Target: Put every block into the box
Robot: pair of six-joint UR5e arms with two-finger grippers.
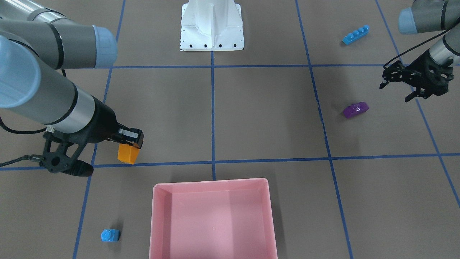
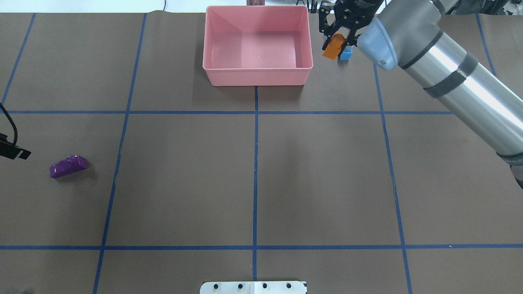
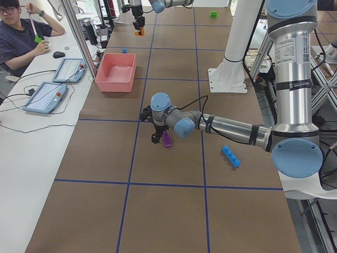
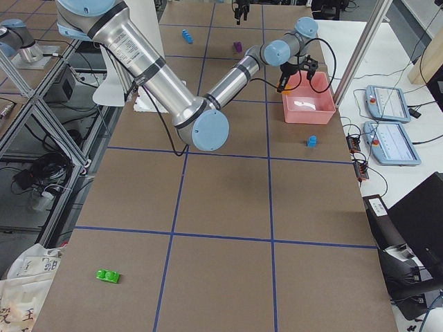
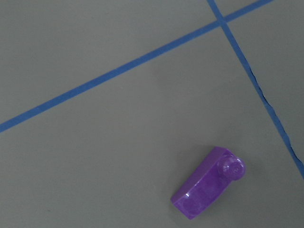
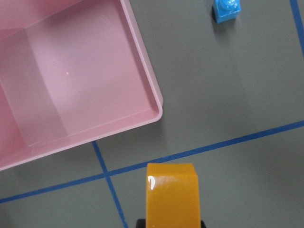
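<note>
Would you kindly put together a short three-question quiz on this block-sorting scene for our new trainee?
1. True or false: the pink box already holds a block.
2. What does the right pincer grip? A) a red ball B) the orange block C) nothing
3. Fill in: the block lying nearest the open left pincer is the ____ one.
Key: 1 false; 2 B; 3 purple, that is the purple block.
</note>
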